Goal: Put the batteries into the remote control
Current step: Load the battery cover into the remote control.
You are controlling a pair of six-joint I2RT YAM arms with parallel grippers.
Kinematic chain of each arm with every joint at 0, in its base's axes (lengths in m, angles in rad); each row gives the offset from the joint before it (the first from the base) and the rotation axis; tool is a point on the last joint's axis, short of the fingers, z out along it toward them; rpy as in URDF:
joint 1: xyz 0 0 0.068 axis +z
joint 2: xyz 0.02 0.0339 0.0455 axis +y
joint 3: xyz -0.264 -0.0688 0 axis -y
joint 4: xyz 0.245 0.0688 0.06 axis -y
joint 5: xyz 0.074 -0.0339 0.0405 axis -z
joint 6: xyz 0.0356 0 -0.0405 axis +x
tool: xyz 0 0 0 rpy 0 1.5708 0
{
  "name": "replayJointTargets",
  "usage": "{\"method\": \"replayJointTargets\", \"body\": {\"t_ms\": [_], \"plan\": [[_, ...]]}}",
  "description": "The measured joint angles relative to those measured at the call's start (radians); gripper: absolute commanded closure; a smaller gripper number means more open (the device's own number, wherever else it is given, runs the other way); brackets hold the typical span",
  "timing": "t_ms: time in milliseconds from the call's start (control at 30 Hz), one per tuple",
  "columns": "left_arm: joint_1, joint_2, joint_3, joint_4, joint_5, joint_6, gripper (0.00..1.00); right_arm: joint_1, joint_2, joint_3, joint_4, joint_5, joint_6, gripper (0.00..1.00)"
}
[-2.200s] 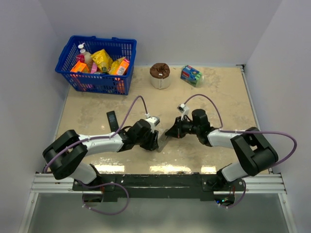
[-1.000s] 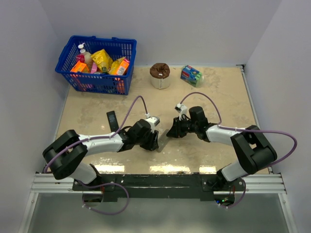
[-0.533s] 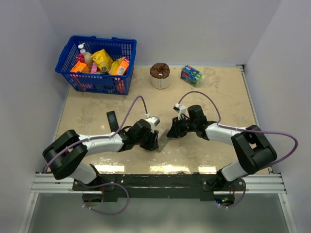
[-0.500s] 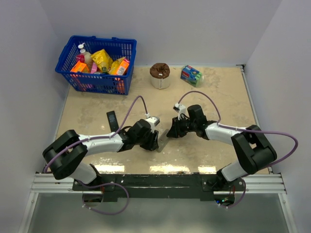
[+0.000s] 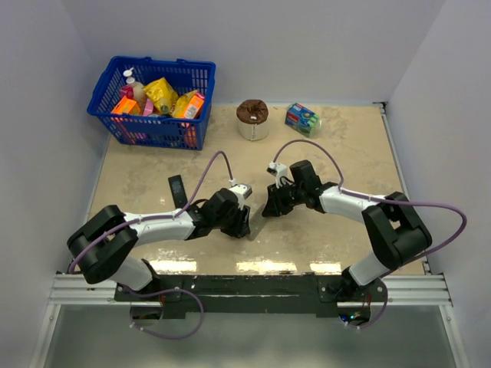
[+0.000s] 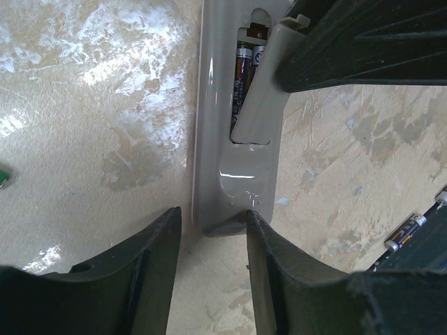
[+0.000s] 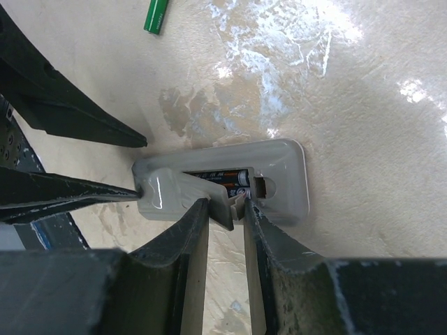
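Right wrist: my right fingers pinch the battery cover over the loaded batteries, left fingers clamp the remote control; next, I judge, slide the cover shut

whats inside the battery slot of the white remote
Two batteries show in the remote slot; the tilted grey cover, pinched by the right gripper, hides their other ends.

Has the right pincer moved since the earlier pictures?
Yes, a little: the right pincer has swung left and farther back, toward the roll, in the top view.
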State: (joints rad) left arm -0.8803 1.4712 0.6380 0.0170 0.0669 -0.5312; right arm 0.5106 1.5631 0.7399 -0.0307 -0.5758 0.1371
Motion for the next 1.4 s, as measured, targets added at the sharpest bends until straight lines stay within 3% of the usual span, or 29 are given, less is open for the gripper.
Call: {"method": "replayJointTargets", "body": {"t_ms": [333, 467, 900, 1400], "plan": [[0.000, 0.000, 0.000, 0.000, -0.001, 0.000, 0.53, 0.019, 0.023, 0.052, -0.055, 0.008, -0.050, 0.71], [0.000, -0.001, 0.000, 0.000, -0.010, 0.000, 0.53, 0.025, 0.023, 0.059, -0.080, 0.013, -0.064, 0.65], [0.000, -0.001, 0.000, 0.000, -0.018, 0.000, 0.53, 0.045, 0.021, 0.064, -0.129, 0.061, -0.066, 0.59], [0.000, -0.002, 0.000, 0.000, -0.021, 0.000, 0.52, 0.103, 0.021, 0.150, -0.205, 0.097, -0.086, 0.58]]}}
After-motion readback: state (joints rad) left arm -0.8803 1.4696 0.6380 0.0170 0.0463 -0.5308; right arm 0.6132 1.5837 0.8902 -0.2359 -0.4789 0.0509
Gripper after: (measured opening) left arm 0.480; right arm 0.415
